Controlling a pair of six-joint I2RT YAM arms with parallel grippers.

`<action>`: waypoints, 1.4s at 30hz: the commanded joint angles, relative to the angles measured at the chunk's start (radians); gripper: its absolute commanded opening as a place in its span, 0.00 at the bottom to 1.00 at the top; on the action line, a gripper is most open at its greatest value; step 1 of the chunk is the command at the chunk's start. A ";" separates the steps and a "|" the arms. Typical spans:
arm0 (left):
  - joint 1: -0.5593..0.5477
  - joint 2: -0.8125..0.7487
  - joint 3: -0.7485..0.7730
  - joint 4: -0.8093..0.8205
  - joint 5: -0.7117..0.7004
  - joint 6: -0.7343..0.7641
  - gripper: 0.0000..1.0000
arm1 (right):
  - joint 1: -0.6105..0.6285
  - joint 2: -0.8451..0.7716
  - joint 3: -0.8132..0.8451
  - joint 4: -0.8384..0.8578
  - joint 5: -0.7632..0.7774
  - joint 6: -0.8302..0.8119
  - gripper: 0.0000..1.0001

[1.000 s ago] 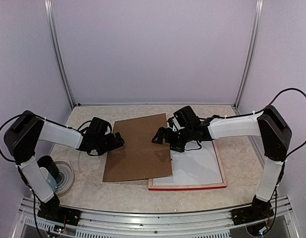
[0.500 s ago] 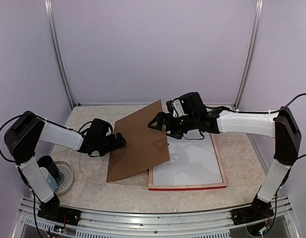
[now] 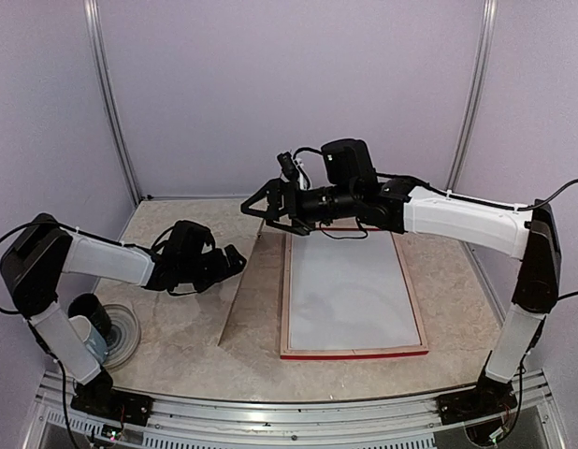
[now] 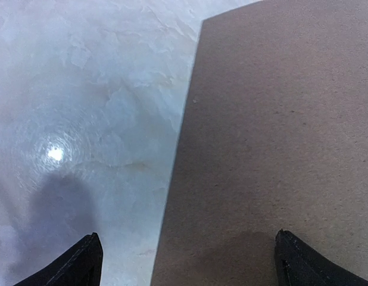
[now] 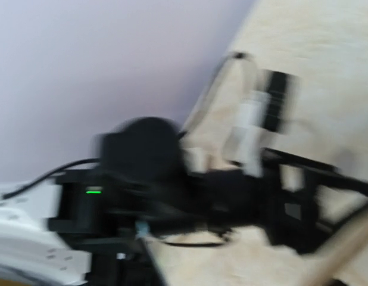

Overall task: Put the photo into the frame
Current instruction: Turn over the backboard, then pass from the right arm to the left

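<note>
Left of the frame, the board was stood on edge; left end effector and right end effector were spread apart.

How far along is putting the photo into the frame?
Seemingly done: the photo, white back up, lies inside the frame. In hand: the cardboard backing board stands tilted beside it, between the open left end effector and right end effector. Left: perhaps fitting it.
</note>
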 commanded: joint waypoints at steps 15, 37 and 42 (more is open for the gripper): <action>-0.033 -0.021 -0.038 -0.020 0.076 0.011 0.99 | 0.085 0.168 0.251 -0.108 -0.005 -0.100 0.99; -0.022 -0.213 0.081 -0.097 0.057 0.066 0.99 | 0.035 0.095 -0.025 -0.021 0.056 -0.069 0.99; -0.015 -0.252 0.096 -0.089 0.093 0.065 0.99 | 0.012 0.069 -0.090 0.023 0.053 -0.055 0.99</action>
